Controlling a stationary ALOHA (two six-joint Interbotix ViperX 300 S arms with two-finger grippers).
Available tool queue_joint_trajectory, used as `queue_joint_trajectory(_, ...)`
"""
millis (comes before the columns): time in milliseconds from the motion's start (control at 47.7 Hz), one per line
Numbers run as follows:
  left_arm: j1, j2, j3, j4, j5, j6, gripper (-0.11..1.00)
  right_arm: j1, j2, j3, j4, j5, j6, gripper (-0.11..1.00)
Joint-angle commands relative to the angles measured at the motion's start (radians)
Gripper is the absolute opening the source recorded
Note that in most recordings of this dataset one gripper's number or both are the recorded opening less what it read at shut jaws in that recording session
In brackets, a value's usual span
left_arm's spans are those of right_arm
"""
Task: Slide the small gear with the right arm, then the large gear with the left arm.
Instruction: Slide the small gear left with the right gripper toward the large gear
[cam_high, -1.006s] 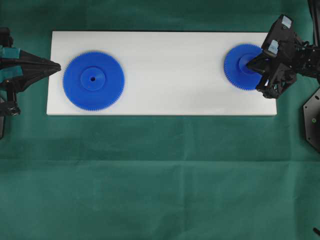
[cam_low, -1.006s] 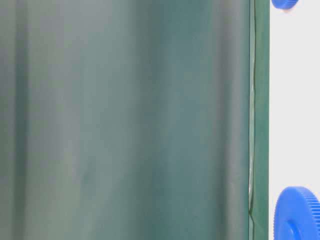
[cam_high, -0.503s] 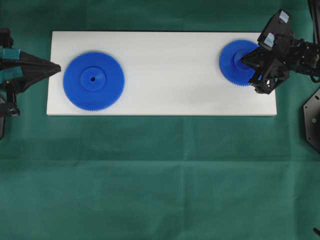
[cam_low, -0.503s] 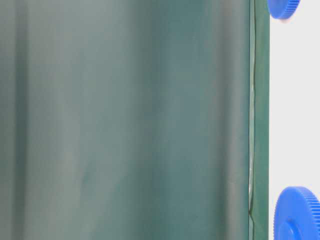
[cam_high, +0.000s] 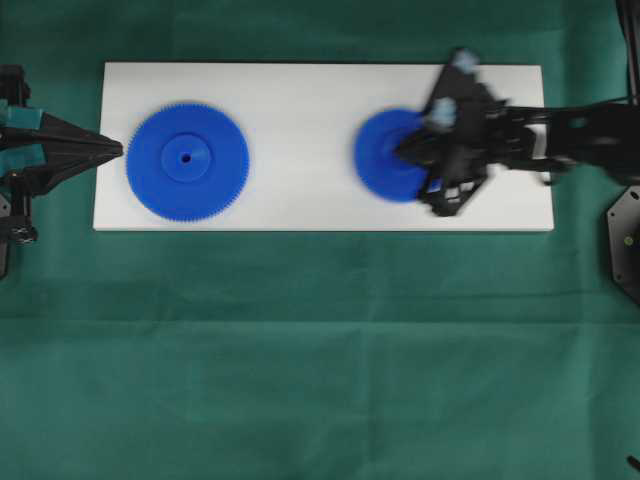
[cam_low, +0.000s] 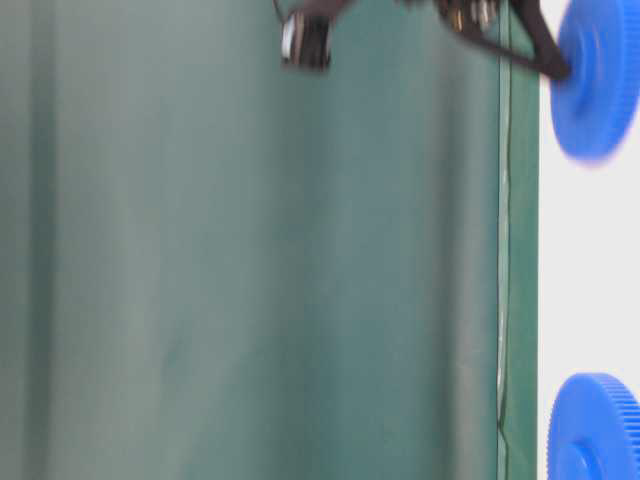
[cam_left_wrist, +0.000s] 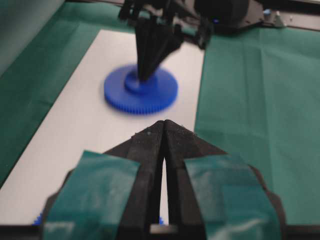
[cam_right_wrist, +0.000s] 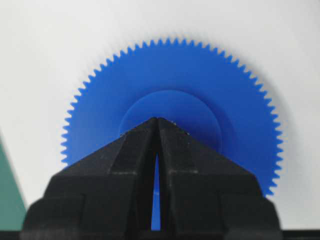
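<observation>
The small gear lies blurred on the white board, right of its middle. My right gripper is shut, its pointed tip resting on the gear's raised hub. In the right wrist view the right gripper meets the hub's near side, and the small gear spreads out beyond it. The large gear sits flat at the board's left end. My left gripper is shut, its point just left of the large gear's rim and holding nothing. The left wrist view shows the left gripper closed, with the small gear ahead.
Green cloth covers the table around the board. A stretch of bare board lies between the two gears. A black mount sits at the right edge. The right arm reaches over the board's right end.
The right gripper has pushed the small gear leftward along the board, from near the right end toward the middle. The left gripper and the large gear have stayed put.
</observation>
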Motion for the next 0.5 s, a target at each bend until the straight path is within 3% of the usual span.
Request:
queue_joint_trajectory(0,-0.012,0.0,-0.009,-0.002,-0.009,-0.002,0.0,0.064,0.169,-0.098,-0.002,0.028,0.006,0.5)
queue_joint_trajectory(251,-0.041,-0.052,0.014,-0.002,-0.006,-0.002,0.0,0.115,0.379,-0.434,-0.049,0.074,0.005,0.5)
queue_joint_trajectory(482,-0.049,-0.14,0.06,-0.002,0.015,-0.003,0.0,0.14,0.454,-0.603,-0.086,0.144,0.009,0.5)
